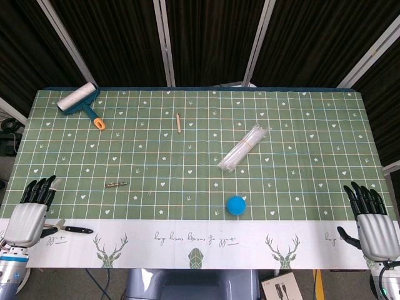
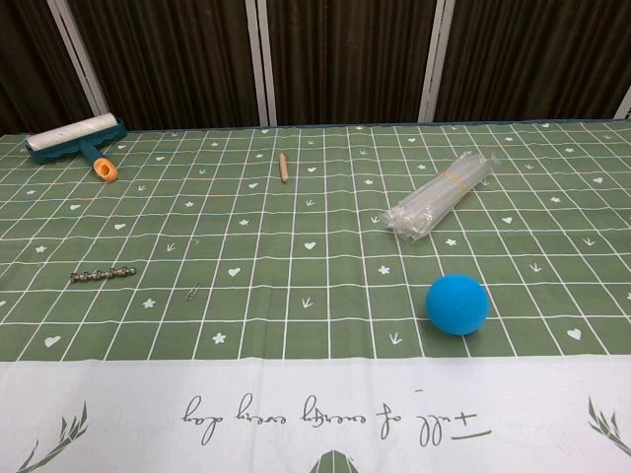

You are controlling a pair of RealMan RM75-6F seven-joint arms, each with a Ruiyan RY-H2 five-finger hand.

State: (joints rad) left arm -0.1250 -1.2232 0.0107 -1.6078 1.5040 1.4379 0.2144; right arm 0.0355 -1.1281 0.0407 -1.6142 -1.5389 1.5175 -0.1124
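Near me the blue ball (image 2: 456, 304) lay untouched toward five o'clock on the cloth, while my left hand (image 1: 28, 215) and right hand (image 1: 374, 225) rested empty, fingers loosely spread, nothing begun.

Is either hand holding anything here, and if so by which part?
Nothing is held. The left hand and right hand rest open at the table's near corners.
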